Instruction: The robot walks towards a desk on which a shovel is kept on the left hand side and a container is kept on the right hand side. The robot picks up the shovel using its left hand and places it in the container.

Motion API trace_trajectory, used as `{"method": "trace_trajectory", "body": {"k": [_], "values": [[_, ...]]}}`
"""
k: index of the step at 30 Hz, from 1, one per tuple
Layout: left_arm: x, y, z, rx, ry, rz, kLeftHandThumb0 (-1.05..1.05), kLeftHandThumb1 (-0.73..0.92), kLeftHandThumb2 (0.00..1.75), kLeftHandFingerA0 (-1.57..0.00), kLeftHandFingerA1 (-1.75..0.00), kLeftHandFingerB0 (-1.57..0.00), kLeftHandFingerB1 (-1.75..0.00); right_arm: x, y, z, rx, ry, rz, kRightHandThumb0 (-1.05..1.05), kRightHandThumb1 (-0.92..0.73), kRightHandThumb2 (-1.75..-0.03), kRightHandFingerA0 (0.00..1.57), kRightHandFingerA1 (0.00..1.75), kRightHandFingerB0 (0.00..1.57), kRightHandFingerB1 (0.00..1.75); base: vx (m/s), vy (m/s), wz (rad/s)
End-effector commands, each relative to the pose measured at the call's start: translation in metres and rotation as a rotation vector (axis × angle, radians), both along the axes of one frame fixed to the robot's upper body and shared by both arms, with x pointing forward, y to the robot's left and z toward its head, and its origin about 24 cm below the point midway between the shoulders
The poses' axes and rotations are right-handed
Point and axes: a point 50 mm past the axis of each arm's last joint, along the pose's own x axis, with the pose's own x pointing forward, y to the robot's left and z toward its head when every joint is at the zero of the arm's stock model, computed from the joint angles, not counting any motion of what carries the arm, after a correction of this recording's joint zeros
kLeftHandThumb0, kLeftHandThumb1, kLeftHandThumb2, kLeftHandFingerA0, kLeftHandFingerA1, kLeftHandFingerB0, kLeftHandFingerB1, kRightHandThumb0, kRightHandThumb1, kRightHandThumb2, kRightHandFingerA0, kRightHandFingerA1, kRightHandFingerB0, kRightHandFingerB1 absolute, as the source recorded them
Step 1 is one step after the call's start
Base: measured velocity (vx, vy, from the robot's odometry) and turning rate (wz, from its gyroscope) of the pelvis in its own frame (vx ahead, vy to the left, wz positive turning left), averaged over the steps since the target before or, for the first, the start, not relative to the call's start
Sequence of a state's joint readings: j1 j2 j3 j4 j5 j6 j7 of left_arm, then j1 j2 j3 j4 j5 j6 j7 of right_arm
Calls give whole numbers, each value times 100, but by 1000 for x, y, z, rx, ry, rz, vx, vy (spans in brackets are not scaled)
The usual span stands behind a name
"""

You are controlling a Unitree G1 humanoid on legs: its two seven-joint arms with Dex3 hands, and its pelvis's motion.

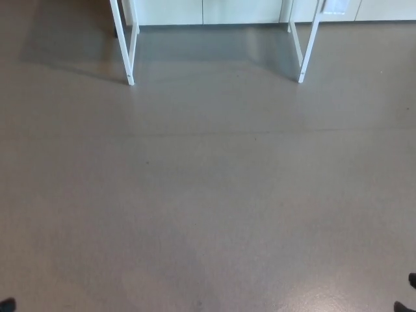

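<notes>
Two white desk legs (131,45) are all we get of the desk, coming down from the top edge of the frame, one at upper left and one at upper right (305,49), each with a thinner strut beside it. Desk top is out of frame, so we count zero shovels and zero containers visible; we cannot say where either sits beyond what the task claims, shovel on the left side, container on the right.

One pale wall or cabinet base (214,12) runs along the top behind the legs. One grey floor (208,195) fills nearly the whole picture, with a faint seam line across the middle.

Dark bits at the bottom corners: one at lower left (6,304), two at lower right (406,296). The one at lower left is too small and cropped for us to name; could be part of the robot, could be something else. We count the two at lower right as fingertips of the right hand.

Only the right hand's fingertips show, so we cannot tell the state of the fingers on the left or the right.

Step in hand, as we judge it: the walk-up. The desk legs are well apart from the bottom of the frame, lots of open floor between, so the approach looks far from done. Pick and place not yet begun.

Next move calls for closing in straight ahead, centred between the two legs, until the desk top comes into view and the shovel can be found for the left hand.
</notes>
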State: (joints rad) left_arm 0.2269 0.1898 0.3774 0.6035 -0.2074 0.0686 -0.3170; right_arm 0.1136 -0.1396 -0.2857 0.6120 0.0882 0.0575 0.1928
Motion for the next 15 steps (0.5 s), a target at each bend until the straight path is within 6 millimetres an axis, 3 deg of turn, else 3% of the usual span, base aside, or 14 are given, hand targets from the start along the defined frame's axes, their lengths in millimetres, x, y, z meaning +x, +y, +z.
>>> {"method": "trace_trajectory", "body": {"k": [1,2,3,6,7,8,9,10,15], "values": [[-3,4,10,-100,-144,8,-27,59,62,-28,-37,-23,-31,-6,-4,6,107,-110,-41,-27,-47,-98,15,59,9,54,0,0,0],[-6,4,10,-107,-139,8,-27,60,62,-27,-37,-23,-31,-9,-4,4,108,-105,-41,-29,-63,-67,20,60,15,49,0,0,0],[-7,4,9,-104,-134,-2,-27,60,63,-26,-37,-22,-31,-11,-4,4,102,-102,-31,-27,-48,-98,19,60,11,55,0,0,0],[-20,5,7,-103,-112,-8,-30,61,65,-23,-37,-21,-32,-24,-4,0,98,-71,-24,-25,-51,-100,19,60,11,55,0,0,0],[-25,5,5,-107,-99,-7,-29,61,65,-23,-37,-20,-31,-30,-4,-2,106,-64,-27,-25,-49,-99,18,60,11,55,0,0,0],[-26,5,5,-106,-97,-9,-30,60,65,-22,-37,-19,-31,-31,-4,-2,105,-61,-27,-29,-64,-68,22,61,17,50,0,0,0],[-28,4,5,-104,-96,-11,-30,60,65,-22,-38,-19,-31,-33,-4,-3,106,-56,-27,-29,-63,-68,22,60,17,50,0,0,0],[-30,4,4,-102,-93,-19,-30,61,66,-21,-38,-18,-31,-36,-4,-5,103,-47,-26,-27,-48,-99,19,60,11,55,0,0,0],[-33,6,2,-105,-89,-20,-32,62,67,-20,-39,-18,-32,-39,-3,-7,104,-43,-13,-27,-48,-99,26,63,14,56,0,0,0]]}}
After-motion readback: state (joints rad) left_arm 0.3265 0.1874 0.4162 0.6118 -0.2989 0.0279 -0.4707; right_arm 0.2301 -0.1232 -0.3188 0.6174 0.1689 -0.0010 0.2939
